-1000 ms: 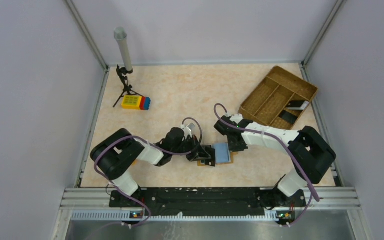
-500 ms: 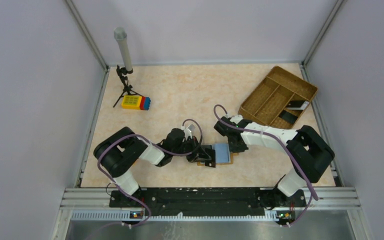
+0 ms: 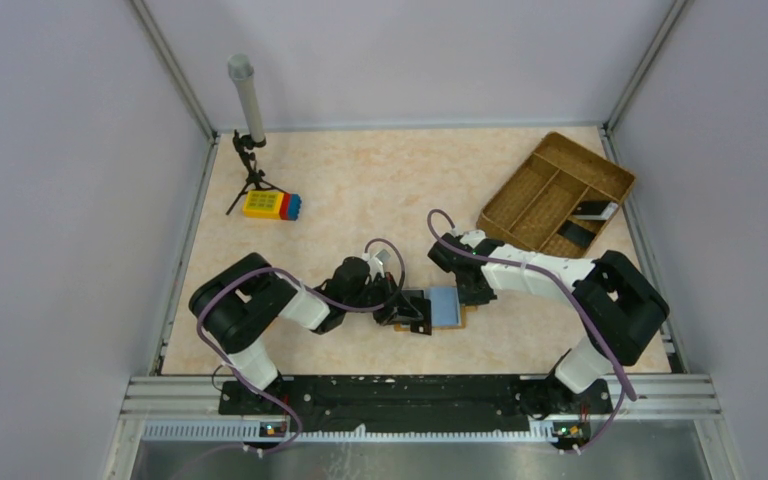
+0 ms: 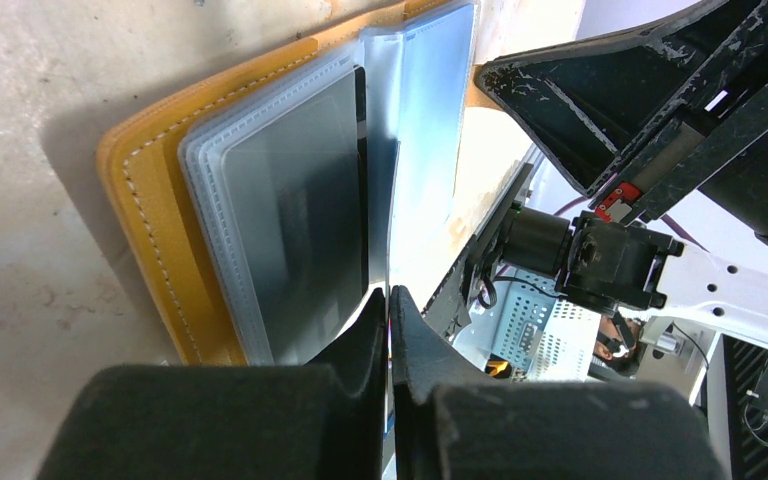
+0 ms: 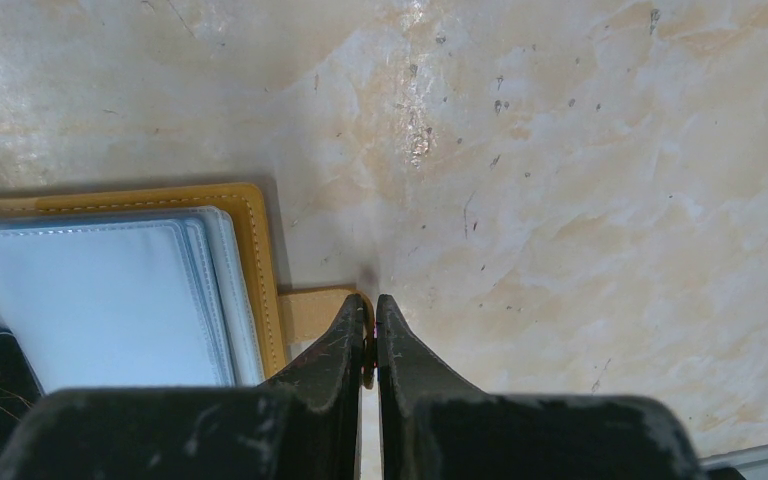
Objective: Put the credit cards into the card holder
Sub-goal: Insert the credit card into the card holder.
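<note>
The holder (image 4: 145, 250) lies open on the table near the front edge, between my two arms. My left pincer (image 4: 388, 292) is pressed together on the edge of a clear sleeve (image 4: 385, 120), which stands up thin between the fingertips. To one side of that sleeve, a dark card (image 4: 300, 200) sits in the stack of sleeves against the tan leather. My right pincer (image 5: 370, 305) is clamped on the tab (image 5: 315, 312) that sticks out of the holder's other edge, low against the table. Just beside it the pale blue sleeves show no card. Far to my right, the tray (image 3: 515, 175) has two more dark cards (image 3: 590, 209) in its near compartments.
</note>
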`<state>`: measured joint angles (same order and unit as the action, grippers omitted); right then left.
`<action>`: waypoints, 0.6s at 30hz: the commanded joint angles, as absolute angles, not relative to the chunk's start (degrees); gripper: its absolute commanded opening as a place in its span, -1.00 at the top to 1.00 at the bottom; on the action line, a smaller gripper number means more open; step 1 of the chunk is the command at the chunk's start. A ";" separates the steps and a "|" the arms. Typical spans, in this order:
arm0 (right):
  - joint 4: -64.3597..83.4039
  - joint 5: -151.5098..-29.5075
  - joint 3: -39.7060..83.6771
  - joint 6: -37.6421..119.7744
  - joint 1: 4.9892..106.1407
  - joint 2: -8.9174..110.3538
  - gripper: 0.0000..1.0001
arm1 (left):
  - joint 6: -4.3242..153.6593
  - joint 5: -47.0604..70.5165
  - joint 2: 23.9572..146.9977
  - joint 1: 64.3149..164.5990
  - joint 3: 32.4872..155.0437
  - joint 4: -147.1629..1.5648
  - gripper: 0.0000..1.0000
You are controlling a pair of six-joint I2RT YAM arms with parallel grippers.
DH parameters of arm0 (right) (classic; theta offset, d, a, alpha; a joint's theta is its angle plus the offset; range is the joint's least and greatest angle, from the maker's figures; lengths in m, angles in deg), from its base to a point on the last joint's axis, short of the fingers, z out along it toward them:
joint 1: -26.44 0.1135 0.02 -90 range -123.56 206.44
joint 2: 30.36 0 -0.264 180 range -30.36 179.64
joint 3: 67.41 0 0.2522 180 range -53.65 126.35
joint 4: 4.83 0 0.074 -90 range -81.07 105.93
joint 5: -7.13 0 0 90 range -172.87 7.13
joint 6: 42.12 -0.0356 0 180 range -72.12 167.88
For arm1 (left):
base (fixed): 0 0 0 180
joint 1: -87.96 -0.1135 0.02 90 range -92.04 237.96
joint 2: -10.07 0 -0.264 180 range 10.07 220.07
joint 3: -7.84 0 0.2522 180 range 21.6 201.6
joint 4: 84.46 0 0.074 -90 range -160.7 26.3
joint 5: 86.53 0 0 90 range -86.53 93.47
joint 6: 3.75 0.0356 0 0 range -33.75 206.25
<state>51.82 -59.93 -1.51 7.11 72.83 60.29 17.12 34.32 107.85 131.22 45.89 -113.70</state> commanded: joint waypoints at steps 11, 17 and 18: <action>53.32 -58.08 0.03 6.48 73.50 61.13 1.00 | 16.53 35.37 109.72 130.99 45.93 -116.92 1.00; 53.66 -58.10 0.42 6.33 73.52 60.87 1.00 | 15.57 36.41 111.65 130.21 45.94 -118.84 1.00; 53.60 -58.13 0.44 6.39 73.60 60.91 1.00 | 15.35 36.61 112.00 130.09 45.88 -119.22 1.00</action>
<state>52.17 -59.71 -1.44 7.11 72.83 60.77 16.14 35.83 110.45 130.70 45.89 -116.26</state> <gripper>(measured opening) 0.020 0.001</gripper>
